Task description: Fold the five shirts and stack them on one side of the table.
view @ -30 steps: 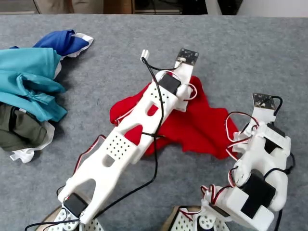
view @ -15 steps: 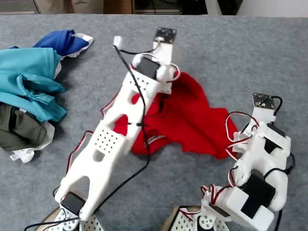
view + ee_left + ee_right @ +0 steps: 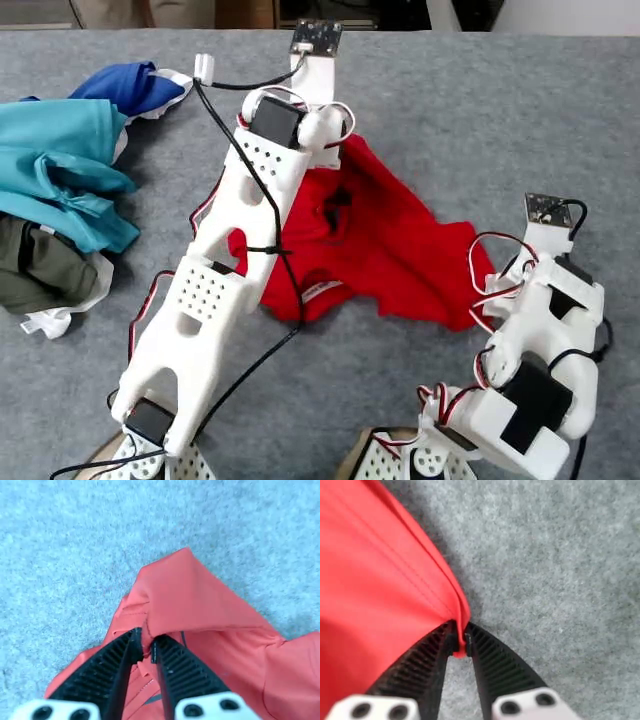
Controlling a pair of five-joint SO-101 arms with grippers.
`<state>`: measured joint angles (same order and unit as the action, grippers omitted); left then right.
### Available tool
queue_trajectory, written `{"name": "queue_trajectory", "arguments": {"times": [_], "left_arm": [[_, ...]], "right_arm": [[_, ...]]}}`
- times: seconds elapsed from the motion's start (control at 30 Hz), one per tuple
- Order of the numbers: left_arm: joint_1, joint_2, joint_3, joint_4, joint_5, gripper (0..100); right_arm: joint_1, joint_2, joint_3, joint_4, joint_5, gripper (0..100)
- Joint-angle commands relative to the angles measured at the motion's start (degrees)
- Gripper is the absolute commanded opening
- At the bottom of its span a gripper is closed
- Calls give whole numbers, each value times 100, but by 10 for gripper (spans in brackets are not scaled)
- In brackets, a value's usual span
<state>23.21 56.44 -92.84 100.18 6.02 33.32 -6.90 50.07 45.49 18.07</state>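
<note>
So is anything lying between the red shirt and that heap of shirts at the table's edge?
Nothing visible does. The left gripper and the right gripper are both shut on the red shirt, and just bare grey table lies between it and the heap of shirts.

Bright, even light from above, with no glare.
The grey surface [image 3: 500, 110] is lit evenly to its edges. Shadows are faint and soft, and a narrow darker band runs beside the red shirt [image 3: 370, 580] hem in the right wrist view.
</note>
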Motion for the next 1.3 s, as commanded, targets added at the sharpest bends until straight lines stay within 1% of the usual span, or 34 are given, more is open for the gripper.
{"name": "queue_trajectory", "arguments": {"times": [0.0, 0.1, 0.17, 0.23, 0.3, 0.37, 0.5, 0.63, 0.7, 0.83, 0.93, 1.03, 1.1, 1.27], "left_arm": [[-70, -593, -237, 62, -26, 19], [-193, -875, -229, 62, -26, 19], [-325, -1156, -141, 70, -26, 19], [-440, -1516, 220, 79, -132, 19], [-527, -1991, 809, 79, -273, 19], [-615, -2536, 1521, 79, -369, 19], [-695, -3705, 2752, 70, -686, 19], [-695, -4936, 3736, 70, -1099, 19], [-703, -5604, 4273, 70, -1152, 19], [-1196, -6958, 5169, 62, -1125, 19], [-1943, -7846, 5626, 62, -1125, 19], [-2813, -8514, 5723, 53, -1116, 19], [-3174, -8857, 5714, 53, -1143, 19], [-3226, -9200, 5776, 53, -1125, 19]], "right_arm": [[-295, -259, -198, -53, -44, 5], [-347, -365, -796, 484, -79, 5], [-321, -620, -1393, 985, -325, 5], [-321, -998, -2070, 1459, -440, 5], [-356, -1437, -2756, 1741, -387, 5], [-462, -1903, -3442, 1793, -273, 5], [-831, -2651, -4488, 1837, 264, 5], [-1121, -3143, -5279, 1846, 457, 5], [-1156, -3266, -5719, 1916, 475, 5], [-1156, -3301, -6695, 2084, 475, 5], [-1165, -3284, -7336, 2048, 484, 5], [-1420, -3284, -7811, 1987, 510, 5], [-1631, -3284, -7996, 1864, 510, 5], [-2132, -3284, -8084, 1152, 527, 5]]}}
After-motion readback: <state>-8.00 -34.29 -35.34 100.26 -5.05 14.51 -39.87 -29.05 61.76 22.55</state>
